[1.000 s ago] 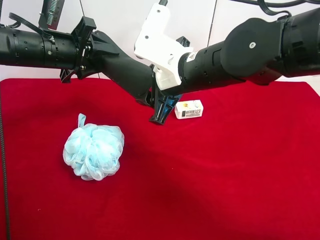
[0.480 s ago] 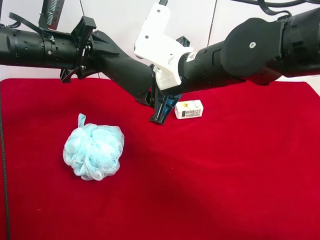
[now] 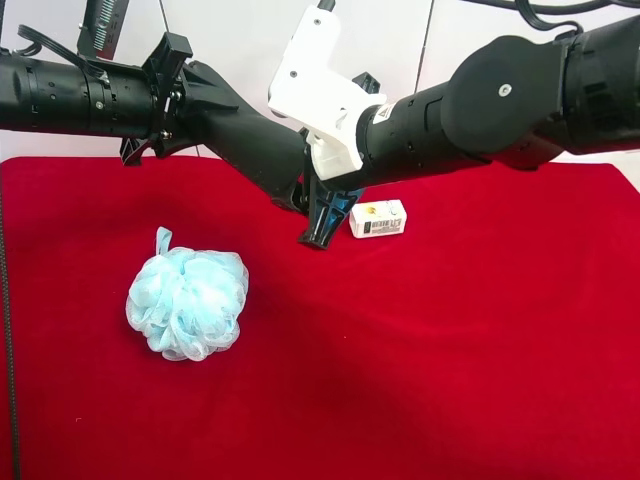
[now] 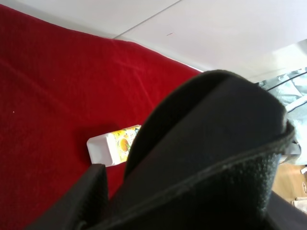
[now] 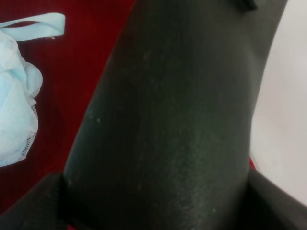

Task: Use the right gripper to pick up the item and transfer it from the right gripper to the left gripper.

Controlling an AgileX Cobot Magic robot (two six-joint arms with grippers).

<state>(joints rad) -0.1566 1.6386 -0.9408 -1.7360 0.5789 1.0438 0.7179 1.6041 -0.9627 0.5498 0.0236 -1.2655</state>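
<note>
- A red cloth worktop [image 3: 450,350] seen from a high camera, with two black robot arms meeting above its far edge.
- One arm [image 3: 90,95] comes in from the exterior high view's left. The other [image 3: 500,100] comes from that view's right and carries a white housing [image 3: 320,85]. They cross just beside a small white box [image 3: 378,217].
- Each wrist camera is mostly blocked by the black item held between the grippers. The left wrist view shows the box past it and the right wrist view shows a blue puff, which suggests the arm at the view's left is the left arm.
- Dark fingers [image 3: 325,212] hang down beside the box, apparently those of the right gripper. I cannot tell how far apart they are, with the black item in their hold. The left gripper is hidden in the crossing, so its opening cannot be told either.
- The task does not name its item. It is the black item held between the grippers.
- The puff rests on the worktop well apart from the box, nearer the camera and toward the view's left, with no arm near it.
- The puff is round, with no clear long axis. Its ribbon loop [image 3: 163,238] points away from the box, toward the far edge.
- The box lies flat with its long axis running side to side across the view.
- Judging by the crossed arms, the item is already picked up and is being handed from the right gripper to the left.
</note>
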